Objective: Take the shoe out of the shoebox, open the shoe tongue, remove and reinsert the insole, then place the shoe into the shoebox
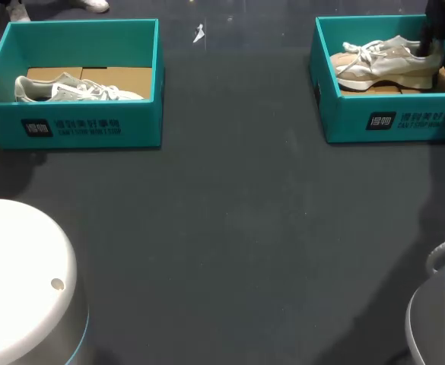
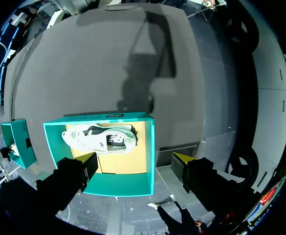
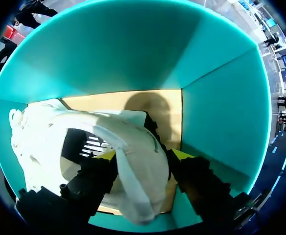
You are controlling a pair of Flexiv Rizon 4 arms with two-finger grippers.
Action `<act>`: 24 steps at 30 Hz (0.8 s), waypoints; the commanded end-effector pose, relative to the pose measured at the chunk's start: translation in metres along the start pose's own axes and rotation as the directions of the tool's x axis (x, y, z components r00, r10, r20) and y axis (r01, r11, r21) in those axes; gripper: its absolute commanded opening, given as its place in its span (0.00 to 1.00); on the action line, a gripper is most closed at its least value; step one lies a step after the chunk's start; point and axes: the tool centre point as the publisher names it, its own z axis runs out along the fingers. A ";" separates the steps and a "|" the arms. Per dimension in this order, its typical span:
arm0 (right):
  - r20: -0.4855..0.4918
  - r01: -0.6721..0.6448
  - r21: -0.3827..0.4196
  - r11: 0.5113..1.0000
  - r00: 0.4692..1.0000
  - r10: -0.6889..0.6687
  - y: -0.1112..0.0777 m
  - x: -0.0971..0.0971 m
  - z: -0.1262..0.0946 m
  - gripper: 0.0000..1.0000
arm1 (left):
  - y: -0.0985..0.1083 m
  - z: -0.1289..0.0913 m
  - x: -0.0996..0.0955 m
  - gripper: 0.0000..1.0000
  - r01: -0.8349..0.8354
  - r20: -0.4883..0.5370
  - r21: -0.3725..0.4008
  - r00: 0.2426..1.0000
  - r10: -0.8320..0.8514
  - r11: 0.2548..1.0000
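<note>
Right gripper (image 3: 145,155), clenched across the heel collar of the pale shoe (image 1: 382,59), which lies in the teal shoebox (image 1: 344,114) at 2 o'clock on the table (image 1: 230,228), heel toward 3; likely light, upper soft and collapsible, heel counter the stiffest hold.

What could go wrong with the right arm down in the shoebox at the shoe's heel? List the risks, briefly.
1. The right hand sits at the heel end of the shoe only; lifted from there, the toe may sag and catch the shoebox wall.
2. The wall stands close beside the hand, so a sideways pull could drag or tip the box.
3. Loose laces might snag on the way out.
</note>
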 end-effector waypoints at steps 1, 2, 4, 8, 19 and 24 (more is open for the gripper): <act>-0.003 -0.003 0.025 1.000 1.000 0.003 0.008 -0.001 0.003 0.47 | -0.001 -0.001 0.000 1.00 -0.001 -0.003 0.000 1.000 0.001 1.000; -0.003 -0.004 0.026 1.000 1.000 0.004 0.008 -0.001 0.003 0.47 | -0.001 -0.001 0.000 1.00 -0.001 -0.003 0.000 1.000 0.001 1.000; -0.002 -0.006 0.028 1.000 1.000 0.006 0.008 0.000 0.003 0.37 | -0.001 -0.001 0.000 1.00 -0.001 -0.003 0.000 1.000 0.001 1.000; 0.002 -0.010 0.030 1.000 1.000 0.010 0.006 0.002 0.001 0.11 | -0.001 -0.001 0.000 1.00 -0.001 -0.003 0.000 1.000 0.001 1.000; 0.031 -0.037 0.016 0.999 0.999 0.036 -0.001 0.000 -0.019 0.00 | -0.001 -0.001 0.000 1.00 -0.001 -0.003 0.000 1.000 0.001 1.000; 0.063 -0.047 0.000 0.999 0.997 0.047 -0.005 -0.007 -0.037 0.00 | -0.001 -0.001 0.000 1.00 -0.001 -0.003 0.000 1.000 0.001 1.000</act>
